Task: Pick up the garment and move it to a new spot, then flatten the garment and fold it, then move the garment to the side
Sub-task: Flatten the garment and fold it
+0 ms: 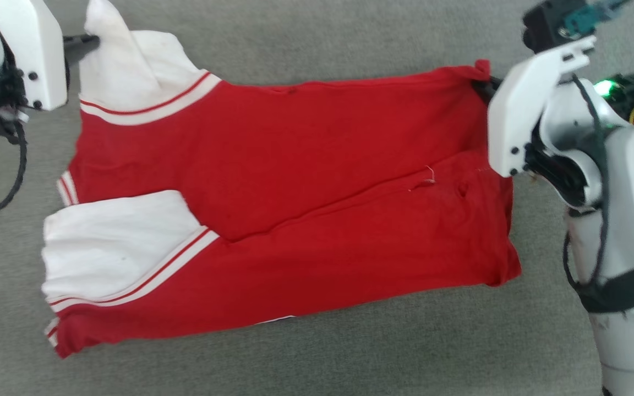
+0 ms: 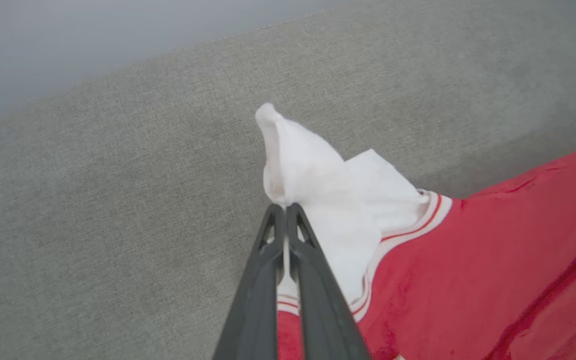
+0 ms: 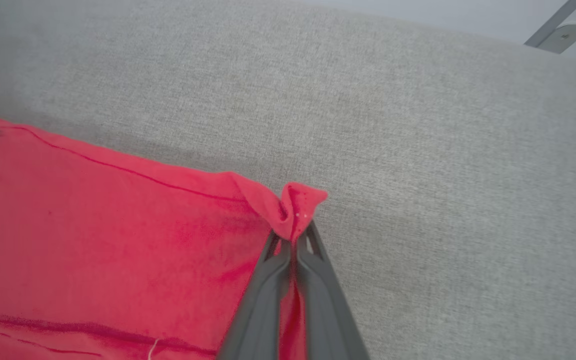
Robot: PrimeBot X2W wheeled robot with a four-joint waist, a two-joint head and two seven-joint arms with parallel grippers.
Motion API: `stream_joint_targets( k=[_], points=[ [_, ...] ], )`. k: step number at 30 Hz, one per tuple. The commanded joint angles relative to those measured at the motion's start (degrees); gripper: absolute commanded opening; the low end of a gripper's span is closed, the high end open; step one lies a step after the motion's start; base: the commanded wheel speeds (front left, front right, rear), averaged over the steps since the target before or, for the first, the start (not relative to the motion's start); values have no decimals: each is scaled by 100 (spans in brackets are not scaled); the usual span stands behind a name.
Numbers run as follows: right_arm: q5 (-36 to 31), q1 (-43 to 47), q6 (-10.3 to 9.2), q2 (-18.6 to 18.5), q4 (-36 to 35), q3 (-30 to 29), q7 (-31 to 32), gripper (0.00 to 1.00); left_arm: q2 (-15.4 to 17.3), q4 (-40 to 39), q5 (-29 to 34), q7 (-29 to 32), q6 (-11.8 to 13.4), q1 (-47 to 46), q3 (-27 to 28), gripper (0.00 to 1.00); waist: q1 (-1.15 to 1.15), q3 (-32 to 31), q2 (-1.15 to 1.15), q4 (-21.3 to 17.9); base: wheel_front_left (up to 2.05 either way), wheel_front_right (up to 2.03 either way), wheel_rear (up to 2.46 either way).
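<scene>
Closest to the head camera is the pale right forearm (image 1: 625, 231), reaching out along the right side of the garment (image 1: 295, 181). That red jersey is lying across the middle of the grey fabric surface (image 1: 317, 363), sleeves toward the robot's left and hem toward its right. Looks like both long sides are already turned in, since two red edges meet in a line along the middle.

Left end effector (image 2: 286, 210) is clamped down on the far white sleeve (image 2: 308, 165), with the cloth peaking up into a little tent just past the fingertips. Right end effector (image 3: 295, 235) is pinched tight on the far red hem corner (image 3: 300, 200), fabric bunched right at the tips.

So each arm has one far corner, same edge of the shirt. Pretty sure that's on purpose: grabbing both ends of one edge keeps it taut, so it travels as a straight line instead of sagging. Best guess is that they're set up either to bring the far edge over toward the near side for another fold, or to drag the whole bundle off to the side. Thin pinches on soft knit could slip if one arm gets ahead of the other.
</scene>
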Motion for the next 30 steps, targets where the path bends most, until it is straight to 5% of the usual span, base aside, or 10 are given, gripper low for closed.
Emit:
stream_joint_targets(
  k=[1,8,20,28,30],
  points=[
    [17,138,0,-75,-119,-24,-42,0,32,-104,-78,-13,19,139,-2,0,0,-221,0,180,0,0,0],
    [170,980,0,-338,-1111,-167,49,0,486,-1339,-215,-53,329,750,-6,0,0,-573,0,419,0,0,0],
    [546,2554,0,-581,-2476,-510,542,0,1700,-3802,-452,-264,1406,2185,-134,0,0,-750,0,630,0,0,0],
    [430,3177,0,-451,-2281,-639,564,0,1736,-4001,-740,-503,1674,3081,-472,0,0,-746,0,667,0,0,0],
    [419,3193,0,-391,-2116,-602,520,29,1634,-3804,-798,-581,1649,3216,-516,0,0,-746,0,664,0,0,0]
  ],
)
